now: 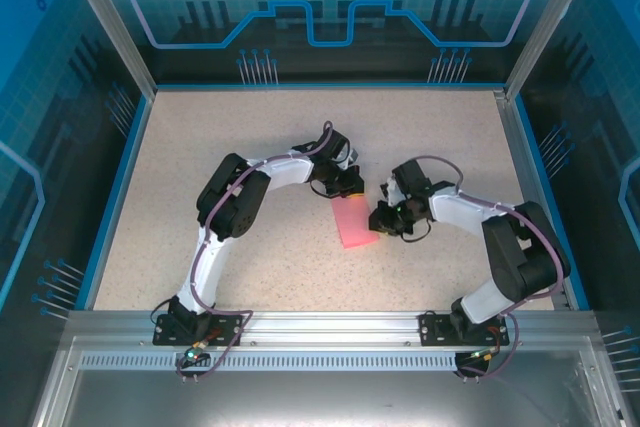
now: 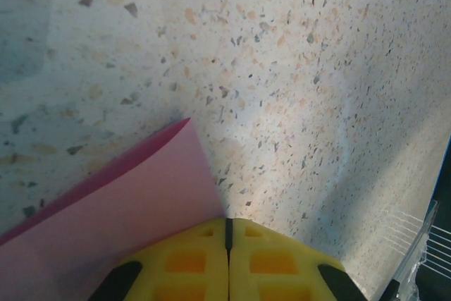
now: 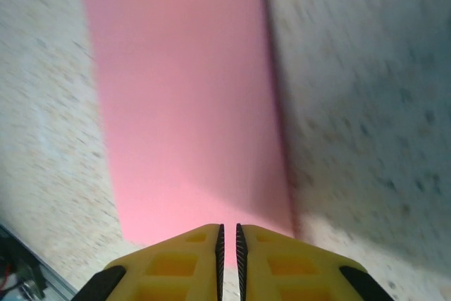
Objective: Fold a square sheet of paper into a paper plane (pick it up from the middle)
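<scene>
The pink square sheet of paper (image 1: pixel 355 226), looking narrower than square and apparently folded once, lies flat near the middle of the speckled table (image 1: pixel 200 137), between the two arms. The left gripper (image 1: pixel 346 191) is at the sheet's far edge; its wrist camera shows its yellow fingers (image 2: pixel 190 259) clenched tight, meeting right at the paper's edge (image 2: pixel 127 209). The right gripper (image 1: pixel 384 219) sits against the sheet's right side, its fingers (image 3: pixel 176 262) drawn only partly shut at the paper's near edge (image 3: pixel 190 103). Whether either one actually pinches paper cannot be told.
</scene>
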